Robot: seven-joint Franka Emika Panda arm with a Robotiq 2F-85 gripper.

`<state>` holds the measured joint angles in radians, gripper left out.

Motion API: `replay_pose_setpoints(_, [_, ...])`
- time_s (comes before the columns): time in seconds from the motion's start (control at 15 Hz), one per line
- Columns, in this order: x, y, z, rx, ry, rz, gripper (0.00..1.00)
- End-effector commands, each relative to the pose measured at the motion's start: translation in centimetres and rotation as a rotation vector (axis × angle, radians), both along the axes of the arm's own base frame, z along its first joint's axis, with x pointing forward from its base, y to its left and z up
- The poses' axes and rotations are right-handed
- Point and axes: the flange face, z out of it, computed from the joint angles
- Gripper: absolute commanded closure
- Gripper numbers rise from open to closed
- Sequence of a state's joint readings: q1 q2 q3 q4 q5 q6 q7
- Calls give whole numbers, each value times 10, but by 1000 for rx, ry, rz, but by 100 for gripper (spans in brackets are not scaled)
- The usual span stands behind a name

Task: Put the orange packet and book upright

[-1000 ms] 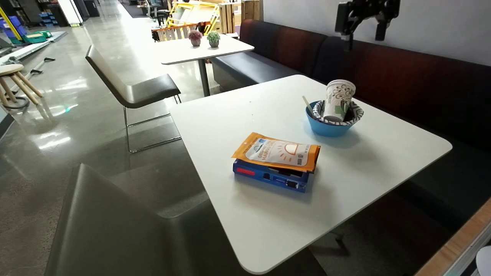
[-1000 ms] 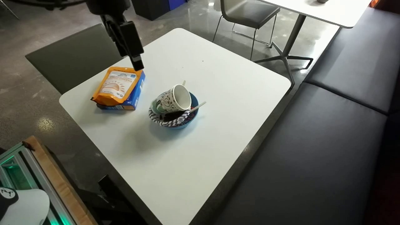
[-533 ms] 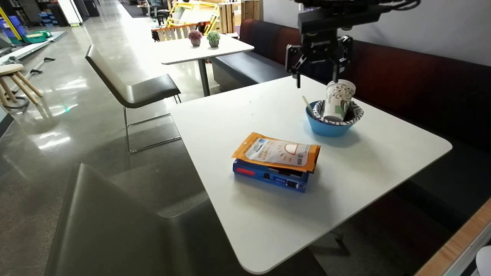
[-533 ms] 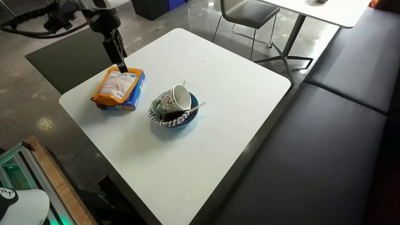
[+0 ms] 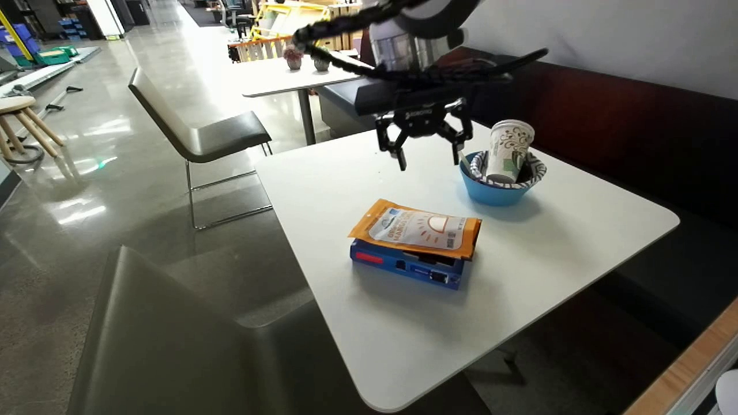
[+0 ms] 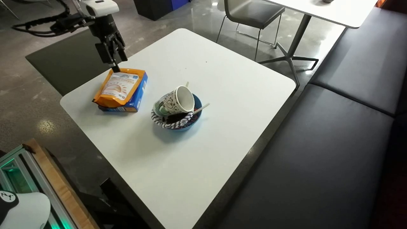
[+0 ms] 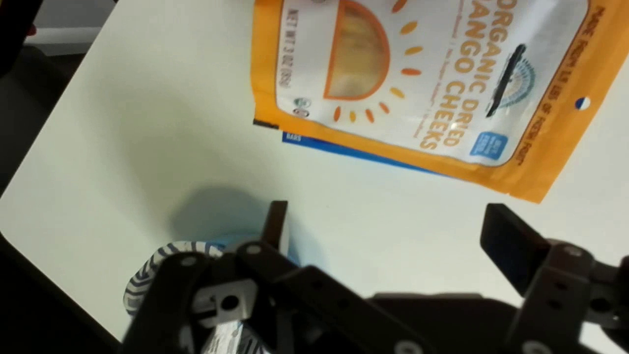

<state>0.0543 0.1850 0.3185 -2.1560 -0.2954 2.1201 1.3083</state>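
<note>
The orange packet (image 5: 415, 229) lies flat on top of the blue book (image 5: 403, 266), which lies flat on the white table. The packet hides most of the book. In an exterior view the packet (image 6: 119, 87) overhangs the book (image 6: 139, 97) on one side. In the wrist view the packet (image 7: 432, 73) fills the top, with only a thin blue edge of the book (image 7: 354, 151) showing. My gripper (image 5: 429, 165) is open and empty, above the table near the stack. In the wrist view its fingertips (image 7: 387, 204) are wide apart, with bare table between them.
A blue bowl (image 5: 496, 195) holding a patterned paper cup (image 5: 508, 153), a striped paper bowl and a stick stands near the stack. It shows partly behind the left finger in the wrist view. Grey chairs (image 6: 79, 54) and a dark bench (image 6: 318, 143) flank the table (image 5: 553, 248).
My gripper has come down toward the table and moved to the side, away from the bench and toward the stack. The packet, book and bowl have not moved.
</note>
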Motion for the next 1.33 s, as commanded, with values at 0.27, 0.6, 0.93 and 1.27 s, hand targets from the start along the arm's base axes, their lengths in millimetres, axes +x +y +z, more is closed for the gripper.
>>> replay_pose_setpoints(0.27, [11, 90, -63, -89, 65, 120, 0])
replay_pose_setpoints(0.6, [25, 96, -76, -95, 75, 136, 0])
replay_pose_setpoints(0.93, [38, 105, -83, -119, 73, 163, 0])
replay_pose_setpoints(1.27, [58, 123, -102, -175, 108, 164, 0])
